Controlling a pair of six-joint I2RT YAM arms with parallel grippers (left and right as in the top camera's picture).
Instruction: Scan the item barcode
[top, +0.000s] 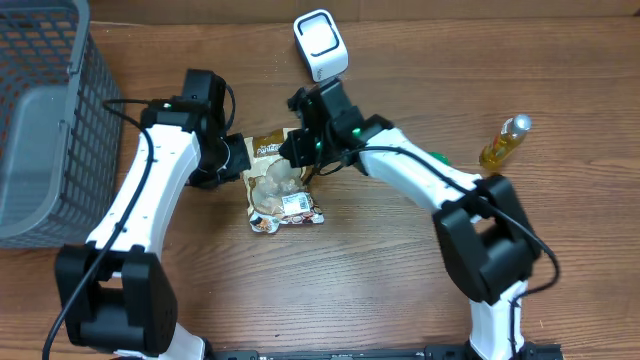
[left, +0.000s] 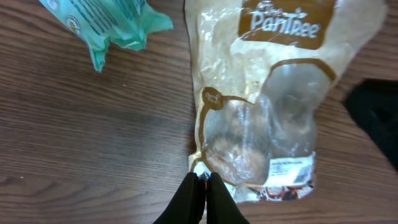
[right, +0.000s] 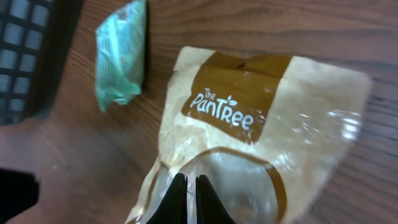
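Note:
The item, a clear and tan "The PanTree" snack bag (top: 280, 190), lies flat mid-table with a white barcode label (top: 296, 203) near its bottom end. My left gripper (top: 240, 158) is at the bag's left side. In the left wrist view it (left: 202, 177) is shut above the edge of the bag (left: 261, 93), close to the label (left: 289, 169). My right gripper (top: 300, 150) is over the bag's upper part. The right wrist view shows it (right: 188, 178) shut above the bag's clear film (right: 261, 137). A white scanner (top: 320, 45) stands behind the bag.
A grey mesh basket (top: 40, 130) fills the left edge of the table. A small yellow bottle (top: 505, 142) lies at the right. A green packet (left: 106, 22) rests on the wood near the bag and also shows in the right wrist view (right: 121, 53).

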